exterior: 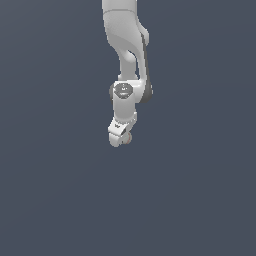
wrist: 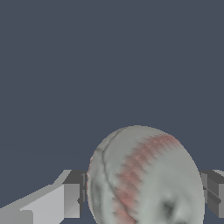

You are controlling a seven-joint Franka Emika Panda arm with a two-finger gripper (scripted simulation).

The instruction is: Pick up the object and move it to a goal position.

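The object point(wrist: 144, 179) is a whitish-grey ball with reddish stitch marks, filling the wrist view between my two grey fingers point(wrist: 72, 197). Both fingers press against its sides. In the exterior view only a sliver of the object point(exterior: 128, 139) peeks out beside the white gripper point(exterior: 121, 140), which hangs at the end of the arm with the ball in its grasp. My gripper is shut on the object. No goal marker shows in either view.
A plain dark blue-grey surface point(exterior: 60, 190) fills the background all around. The white arm point(exterior: 127, 45) comes down from the top of the exterior view.
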